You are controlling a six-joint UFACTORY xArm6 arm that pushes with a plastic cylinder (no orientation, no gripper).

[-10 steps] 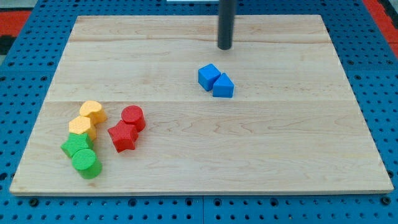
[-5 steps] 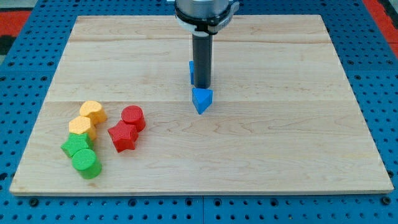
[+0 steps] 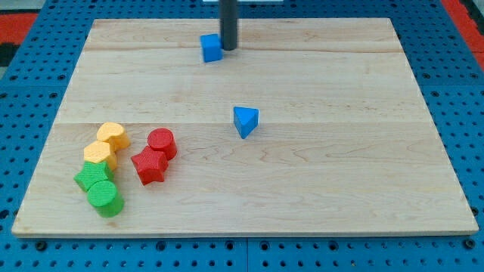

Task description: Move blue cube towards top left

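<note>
The blue cube (image 3: pixel 212 47) sits near the view's top, a little left of centre, on the wooden board (image 3: pixel 340 174). My tip (image 3: pixel 228 48) is right beside it, touching or almost touching its right side. A blue triangular block (image 3: pixel 245 121) lies alone near the board's middle, well below the cube.
At the lower left is a cluster: two yellow blocks (image 3: pixel 113 136) (image 3: pixel 99 154), a red cylinder (image 3: pixel 162 142), a red star-like block (image 3: pixel 149 165), a green block (image 3: pixel 91 177) and a green cylinder (image 3: pixel 104 198). The board's top edge is just above the cube.
The blue cube has been pushed up and left, away from the blue triangular block, which shifted slightly down-left. My tip has moved from between them up to the cube's right side.
</note>
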